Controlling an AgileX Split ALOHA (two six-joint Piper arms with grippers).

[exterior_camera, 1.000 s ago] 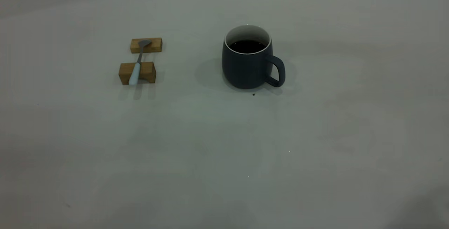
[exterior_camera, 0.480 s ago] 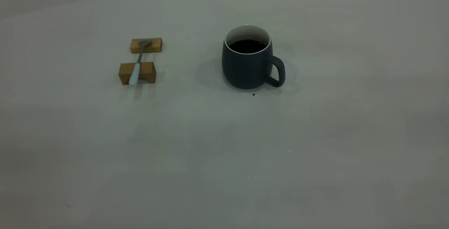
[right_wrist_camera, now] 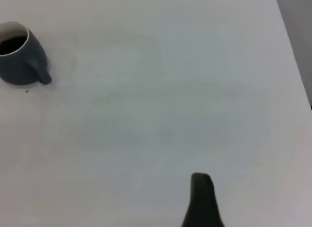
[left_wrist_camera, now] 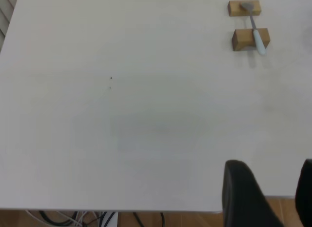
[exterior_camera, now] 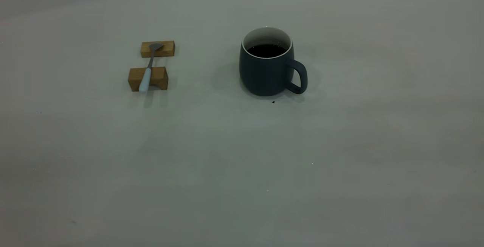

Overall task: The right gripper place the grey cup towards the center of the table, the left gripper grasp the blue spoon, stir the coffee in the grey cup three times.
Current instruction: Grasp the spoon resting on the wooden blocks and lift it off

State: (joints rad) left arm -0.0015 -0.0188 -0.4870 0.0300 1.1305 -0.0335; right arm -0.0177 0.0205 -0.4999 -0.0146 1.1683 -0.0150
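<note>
— Since neither arm reaches into the exterior view, where does everything sit?

— The grey cup stands upright midway across the table, toward the back edge, coffee inside, handle toward the right arm's side. The blue spoon lies across two wooden blocks, well apart from it.

— And the grippers?

— The left gripper hangs at the table's near edge, jaws spread (cables below). Only one right gripper finger shows; cannot tell.
</note>
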